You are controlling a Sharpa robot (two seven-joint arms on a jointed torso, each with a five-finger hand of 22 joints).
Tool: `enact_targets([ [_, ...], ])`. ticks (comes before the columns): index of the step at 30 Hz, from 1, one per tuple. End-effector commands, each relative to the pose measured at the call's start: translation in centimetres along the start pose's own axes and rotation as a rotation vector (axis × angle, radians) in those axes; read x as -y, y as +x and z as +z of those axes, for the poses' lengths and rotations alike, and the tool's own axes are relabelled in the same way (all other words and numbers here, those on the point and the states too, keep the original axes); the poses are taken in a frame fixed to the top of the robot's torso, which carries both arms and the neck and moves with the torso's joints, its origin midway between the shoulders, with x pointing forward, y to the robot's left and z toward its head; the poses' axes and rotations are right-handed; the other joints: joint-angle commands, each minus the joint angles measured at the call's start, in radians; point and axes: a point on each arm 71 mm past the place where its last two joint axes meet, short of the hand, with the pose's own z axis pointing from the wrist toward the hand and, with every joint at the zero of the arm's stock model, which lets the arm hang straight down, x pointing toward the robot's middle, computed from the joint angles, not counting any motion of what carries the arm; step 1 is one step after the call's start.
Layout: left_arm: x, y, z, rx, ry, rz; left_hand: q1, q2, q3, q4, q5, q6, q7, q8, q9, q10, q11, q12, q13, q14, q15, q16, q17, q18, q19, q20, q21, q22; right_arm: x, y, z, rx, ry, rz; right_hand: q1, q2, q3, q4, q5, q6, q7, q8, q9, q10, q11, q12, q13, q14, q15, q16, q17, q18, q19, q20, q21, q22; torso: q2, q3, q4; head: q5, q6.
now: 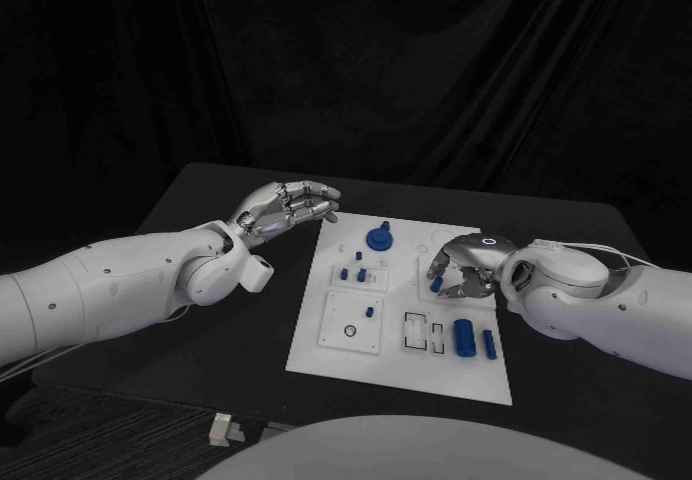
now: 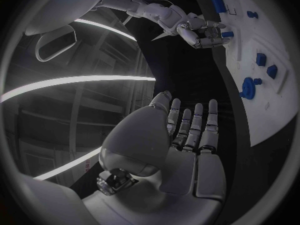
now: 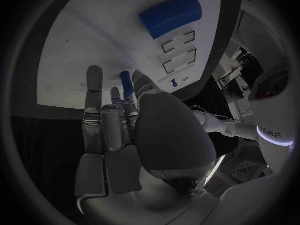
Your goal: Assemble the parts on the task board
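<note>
The white task board [image 1: 329,300] lies in the middle of the table. My right hand [image 1: 464,268] hovers low over its right half and is part open above a small blue peg [image 1: 437,284]; the right wrist view shows that peg [image 3: 127,82] at the fingertips still standing on the board [image 3: 75,50]. My left hand [image 1: 289,210] is raised beside the board's far left corner, holding nothing, its fingers [image 2: 195,127] stretched out. A blue round knob [image 1: 379,238] stands at the board's far end. Two blue cylinders [image 1: 463,337] lie at the near right.
Several small blue pegs [image 1: 358,272] stand in the board's left blocks, and a black ring [image 1: 349,331] lies on the near left block. Black table [image 1: 202,300] surrounds the board, with dark cloth behind. The big cylinder [image 3: 170,15] lies nearer to me than my right hand.
</note>
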Motion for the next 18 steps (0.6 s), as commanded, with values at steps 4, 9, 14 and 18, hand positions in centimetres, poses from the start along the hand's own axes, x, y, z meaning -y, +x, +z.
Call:
enact_targets([
  [4, 0.14, 0.33, 0.13, -0.015, 0.034, -0.016, 0.01, 0.002, 0.006, -0.002, 0.008, -0.006, 0.0, 0.004, -0.001, -0.004, 0.006, -0.002, -0.001, 0.009, 0.0, -0.007, 0.002, 0.011, 0.004, 0.003, 0.003, -0.002, -0.23, 0.28, 0.33, 0.006, -0.024, 0.0, 0.004, 0.013, 0.005, -0.013, 0.012, 0.016, 0.0, 0.003, 0.0, 0.043, -0.007, 0.014, 0.002, 0.037, -0.005, 0.011, 0.015, 0.009, 0.0, -0.001, 0.005, 0.004, 0.0, -0.0006, 0.0, -0.001, 0.0],
  [9, 0.09, 0.38, 0.16, -0.017, 0.032, -0.018, 0.011, 0.002, 0.008, -0.003, 0.009, -0.006, 0.0, 0.004, -0.002, -0.004, 0.007, -0.002, -0.002, 0.009, 0.0, -0.008, 0.002, 0.011, 0.004, 0.003, 0.003, -0.002, -0.32, 0.32, 0.46, 0.009, -0.03, 0.001, 0.005, 0.017, 0.014, -0.017, 0.016, 0.036, 0.005, 0.005, 0.002, 0.071, -0.013, 0.013, 0.001, 0.039, -0.01, 0.014, 0.018, 0.009, 0.002, -0.005, 0.007, 0.007, -0.001, -0.0004, 0.0013, 0.0, 0.0],
  [14, 0.06, 0.37, 0.13, -0.018, 0.03, -0.019, 0.011, 0.003, 0.009, -0.004, 0.01, -0.006, 0.0, 0.004, -0.002, -0.004, 0.008, -0.002, -0.002, 0.009, 0.001, -0.008, 0.002, 0.011, 0.004, 0.004, 0.003, -0.003, -0.34, 0.33, 0.5, 0.011, -0.031, 0.001, 0.022, 0.018, 0.046, -0.026, 0.053, 0.071, 0.014, 0.01, 0.006, 0.13, -0.025, 0.002, -0.003, 0.04, -0.022, 0.013, 0.017, 0.009, 0.002, -0.015, 0.009, 0.015, -0.001, -0.0006, -0.0001, 0.002, 0.0],
  [18, 0.03, 0.39, 0.14, -0.019, 0.028, -0.02, 0.012, 0.003, 0.01, -0.005, 0.01, -0.005, 0.0, 0.004, -0.002, -0.003, 0.009, -0.002, -0.003, 0.01, 0.001, -0.008, 0.002, 0.011, 0.004, 0.004, 0.003, -0.003, -0.35, 0.32, 0.51, 0.013, -0.031, 0.001, 0.043, 0.016, 0.08, -0.038, 0.075, 0.094, 0.022, 0.012, 0.009, 0.165, -0.033, -0.018, -0.006, 0.041, -0.029, 0.014, 0.018, 0.009, 0.001, -0.023, 0.013, 0.026, -0.001, -0.0009, -0.0002, 0.003, 0.0],
])
